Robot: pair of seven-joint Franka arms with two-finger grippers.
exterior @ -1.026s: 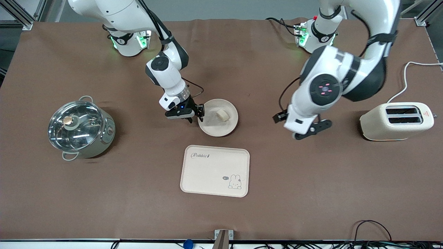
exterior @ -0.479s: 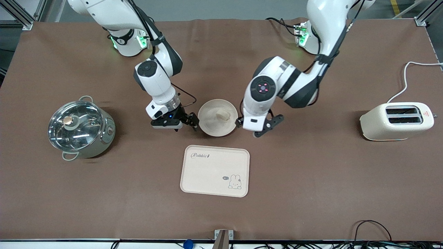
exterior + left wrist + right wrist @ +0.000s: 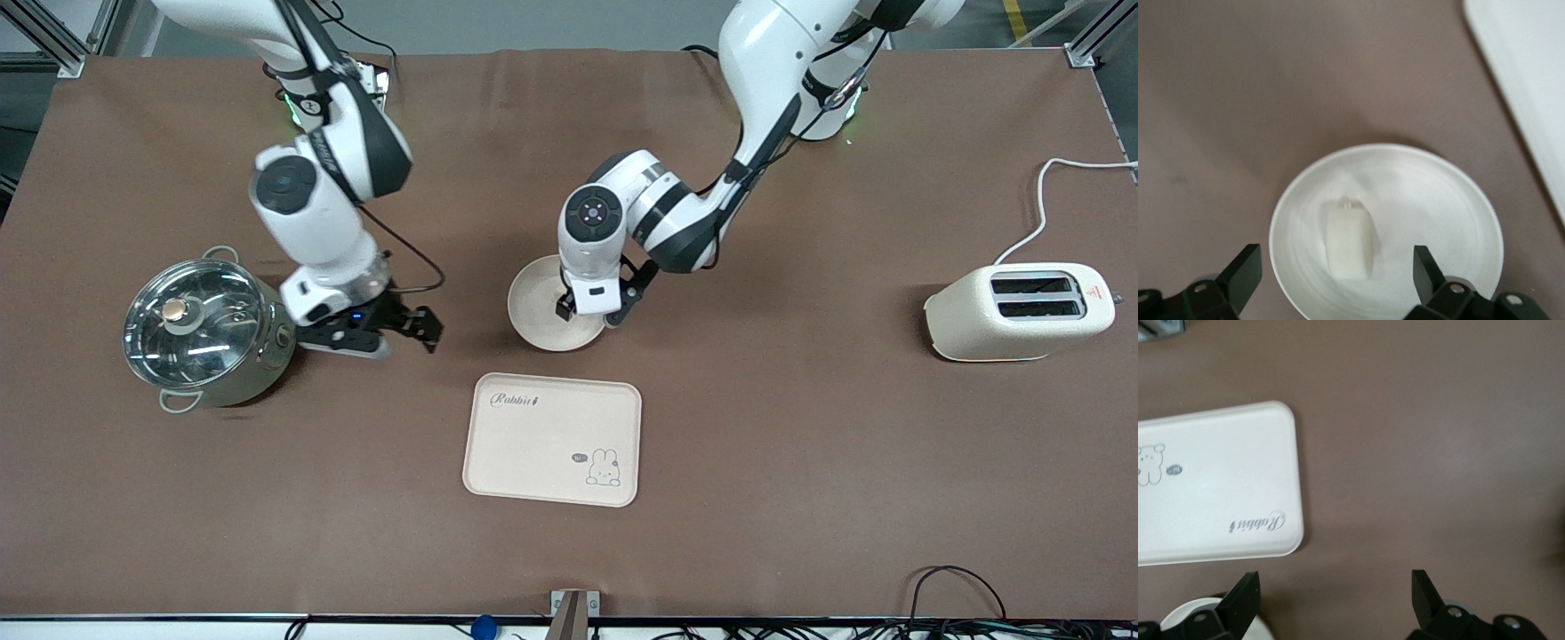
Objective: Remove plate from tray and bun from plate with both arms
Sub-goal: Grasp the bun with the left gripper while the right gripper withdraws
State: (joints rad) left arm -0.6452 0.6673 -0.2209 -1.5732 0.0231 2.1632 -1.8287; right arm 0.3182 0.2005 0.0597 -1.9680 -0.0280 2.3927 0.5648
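Plate (image 3: 538, 307) sits near the middle of the table, farther from the front camera than the rabbit tray (image 3: 552, 439), with bare brown cloth between the two. We see the bun (image 3: 1350, 241) lying inside the dish in the left wrist view — an upright pale chunk a little off centre; in the front view the left arm's wrist covers it.

We find the left gripper (image 3: 594, 313) hanging directly over the dish, just right of its middle as the front view shows it. Its jaws are spread wide: in the left wrist view the two fingertips (image 3: 1241, 268) stand on either side of the bun, neither touching it, with nothing between them but the dish.

We find the right gripper (image 3: 411, 325) over bare cloth between the pot (image 3: 206, 327) and the dish, at roughly 9 o'clock from the dish and clearly apart from it. Its jaws are also released and hold nothing — the right wrist view shows both fingertips (image 3: 1245, 593) parted above the cloth, with the tray's lettered end in sight and a sliver of the dish's rim at the frame edge.

A cream toaster (image 3: 1020, 312) with a white cord stands toward the left arm's end of the table.
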